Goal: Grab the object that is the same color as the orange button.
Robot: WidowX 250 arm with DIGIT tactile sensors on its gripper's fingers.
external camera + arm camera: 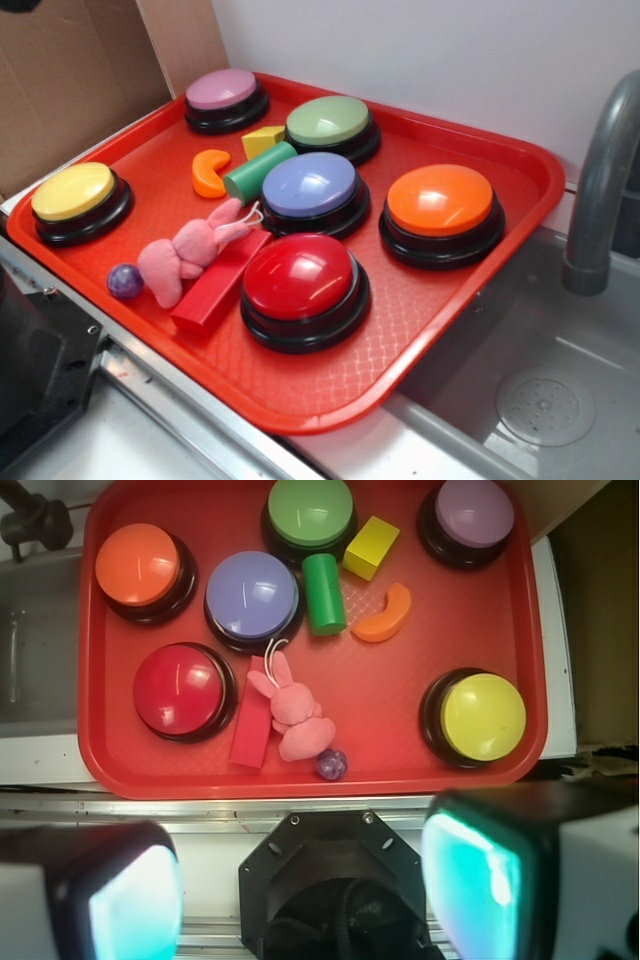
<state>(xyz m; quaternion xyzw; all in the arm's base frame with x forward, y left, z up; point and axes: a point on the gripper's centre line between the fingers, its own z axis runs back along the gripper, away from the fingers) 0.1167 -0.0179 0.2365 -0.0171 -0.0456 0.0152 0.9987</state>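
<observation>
The object, a small glossy orange crescent block (209, 172) (384, 615), lies on the red tray (450, 300) (400, 730) beside a green cylinder (258, 172) (323, 593). The orange button (441, 200) (138, 564), a large dome on a black base, sits at the tray's right side in the exterior view. My gripper (300, 880) shows only in the wrist view. It hangs high above, off the tray's near edge and over the black robot base (330, 890). Its fingers (130, 900) stand wide apart, open, with nothing between them.
Also on the tray are a red button (300, 277), blue-violet button (310, 185), green button (328, 120), pink button (222, 90), yellow button (73, 191), yellow wedge (263, 140), pink plush bunny (190, 252), red bar block (222, 283) and purple ball (125, 281). A grey faucet (600, 180) and sink (545, 400) stand right.
</observation>
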